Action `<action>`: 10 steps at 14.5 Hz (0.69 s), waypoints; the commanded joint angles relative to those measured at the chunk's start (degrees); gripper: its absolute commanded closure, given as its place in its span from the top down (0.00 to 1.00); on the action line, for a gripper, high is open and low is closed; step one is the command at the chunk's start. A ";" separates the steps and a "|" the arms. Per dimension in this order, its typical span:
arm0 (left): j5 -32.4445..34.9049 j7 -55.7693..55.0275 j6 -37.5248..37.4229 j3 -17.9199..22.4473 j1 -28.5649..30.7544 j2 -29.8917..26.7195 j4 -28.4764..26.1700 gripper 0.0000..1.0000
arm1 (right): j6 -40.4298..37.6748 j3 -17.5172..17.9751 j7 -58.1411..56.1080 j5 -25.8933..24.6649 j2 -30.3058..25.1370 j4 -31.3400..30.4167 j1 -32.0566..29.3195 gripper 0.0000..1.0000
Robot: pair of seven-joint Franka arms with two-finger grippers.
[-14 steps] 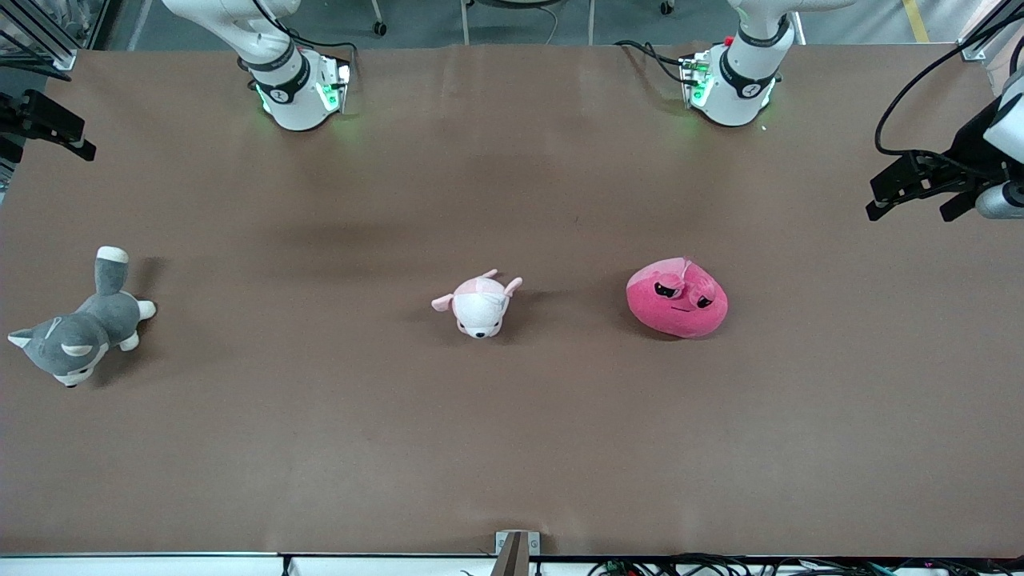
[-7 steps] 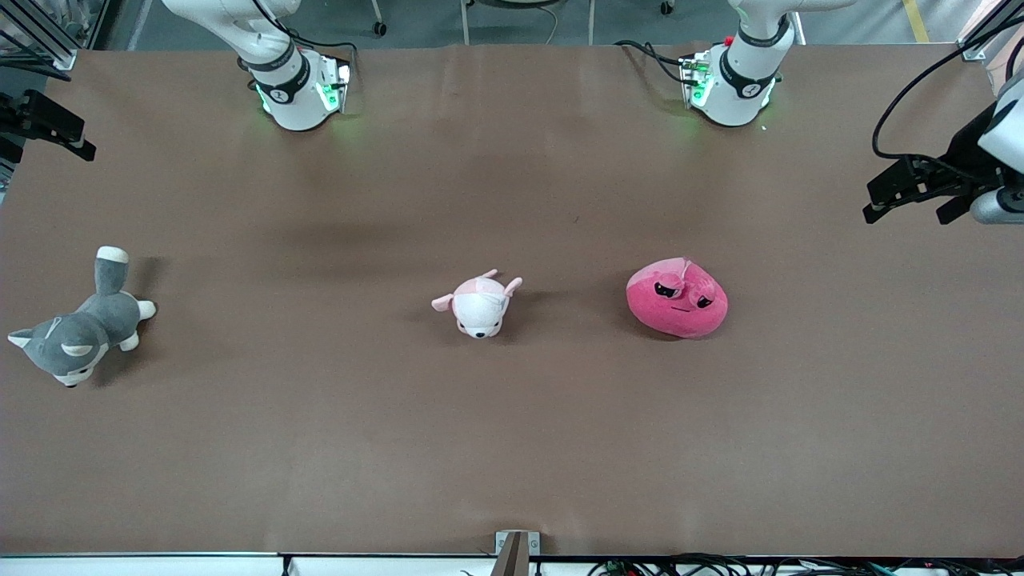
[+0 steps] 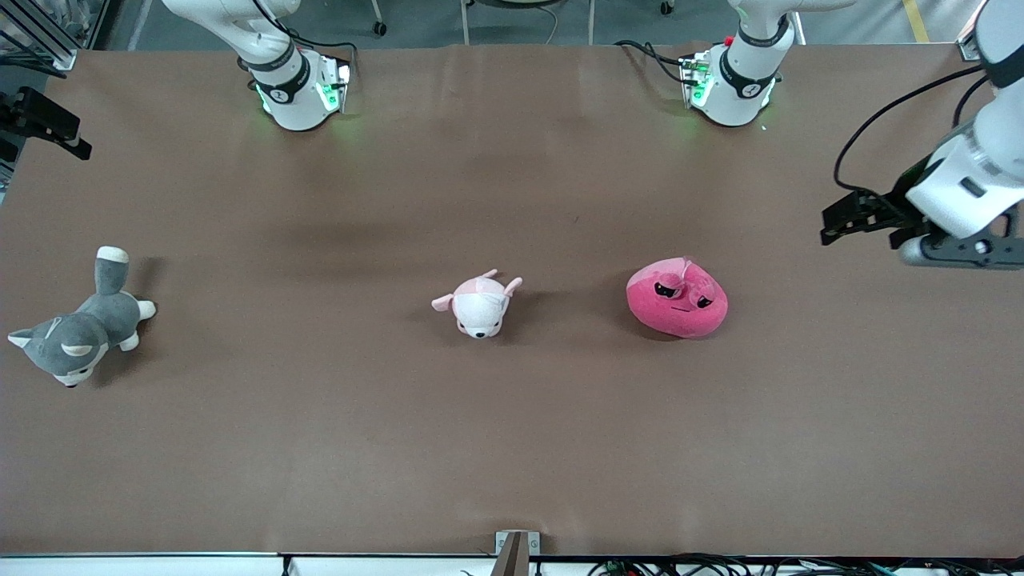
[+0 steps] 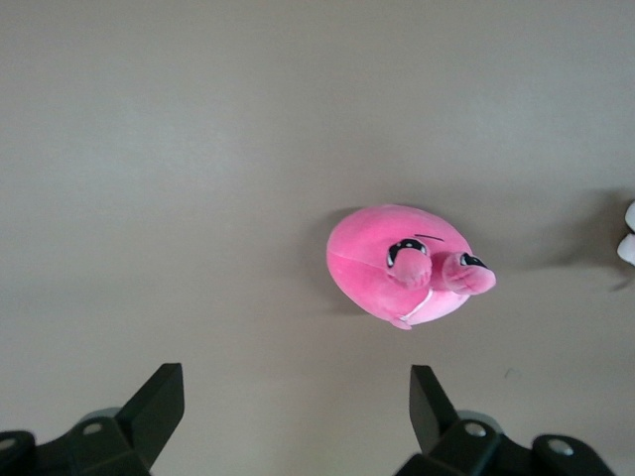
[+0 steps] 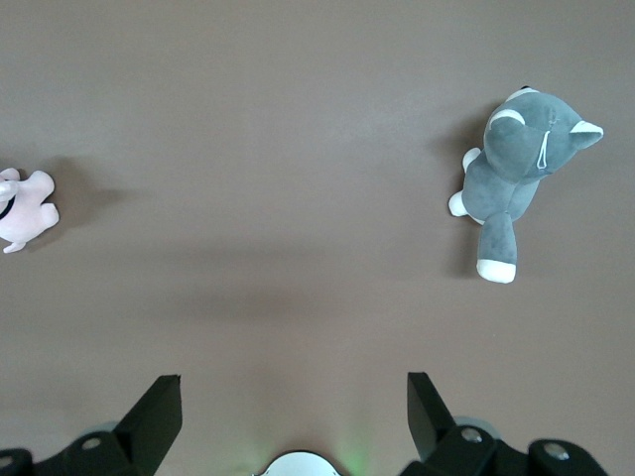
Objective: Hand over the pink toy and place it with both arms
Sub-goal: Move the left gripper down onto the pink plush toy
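Both claws wide, empty: left claw (image 3: 842,220), right claw (image 5: 288,412).

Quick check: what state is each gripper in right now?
Left gripper: open, empty, over the table toward the left arm's end, the pink toy lying untouched.
Right gripper: open, empty, waiting above the table.

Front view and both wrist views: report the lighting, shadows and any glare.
Front view: even overhead light; soft shadows beside the pink toy, the puppy plush and the husky plush; green glow on the table at both arm bases. Left wrist view: flat light, faint shadow around the pink toy. Right wrist view: a green glint at the edge, a soft dark band across the table.
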 commanded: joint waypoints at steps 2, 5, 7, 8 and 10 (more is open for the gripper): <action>0.57 -0.57 -1.91 -1.27 -1.64 5.18 -0.28 1.00 | -0.25 -0.06 -0.44 0.18 -0.32 0.15 -0.09 1.00; 0.39 -2.75 -0.25 -1.27 -3.58 7.82 -0.19 1.00 | -0.25 -0.06 -0.44 0.18 -0.32 -0.03 -0.09 1.00; 0.22 -7.49 0.55 -1.35 -4.46 9.93 -0.36 1.00 | -0.25 -0.06 -0.44 0.18 -0.32 -0.12 -0.09 1.00; 0.30 -8.90 1.68 -1.36 -5.33 10.46 -1.50 1.00 | -0.16 -0.06 -0.44 0.10 -0.32 -0.20 -0.09 1.00; 0.30 -9.18 5.98 -1.36 -5.43 10.46 -5.62 1.00 | -0.42 0.03 0.08 0.10 -0.32 -0.29 -0.09 1.00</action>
